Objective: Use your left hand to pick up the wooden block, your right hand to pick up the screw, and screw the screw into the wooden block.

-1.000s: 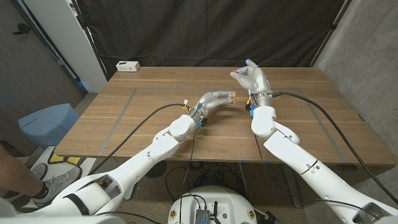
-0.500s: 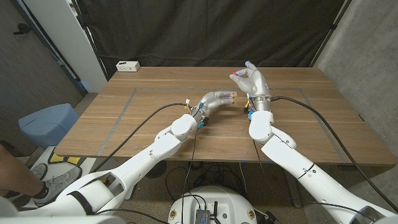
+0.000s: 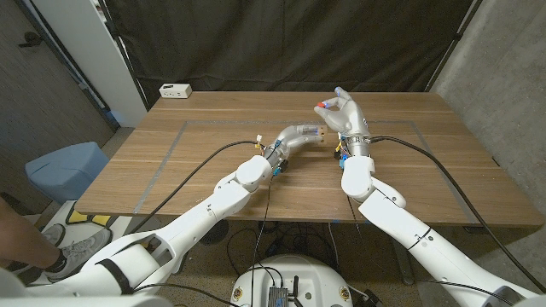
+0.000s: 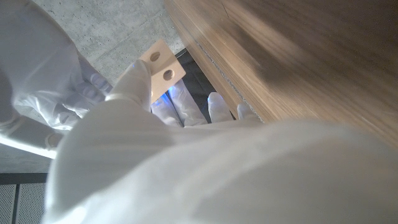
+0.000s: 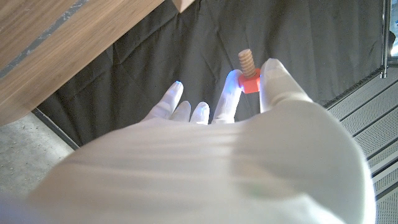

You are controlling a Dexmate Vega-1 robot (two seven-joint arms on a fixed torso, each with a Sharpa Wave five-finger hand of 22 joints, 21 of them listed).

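Note:
In the head view my left hand (image 3: 296, 136) holds the small wooden block (image 3: 317, 132) just above the table's middle. The left wrist view shows the block (image 4: 163, 62) as a pale piece with two holes, standing out past my left hand (image 4: 186, 155). My right hand (image 3: 347, 112) is raised just right of and above the block. It pinches the screw (image 3: 321, 103) by its red head. In the right wrist view the screw (image 5: 248, 70) sits between two fingertips of my right hand (image 5: 217, 155), its threaded wooden shank pointing away from the palm. Screw and block are close but apart.
The wooden table (image 3: 213, 162) has grey tape lines on it. A white box (image 3: 175, 90) lies at its back left corner. A blue bin (image 3: 64, 166) stands on the floor to the left, and a person's leg and shoe (image 3: 38, 247) show at the lower left.
My right arm has shifted slightly left, bringing the hand and screw a little nearer the block. The left hand has barely moved.

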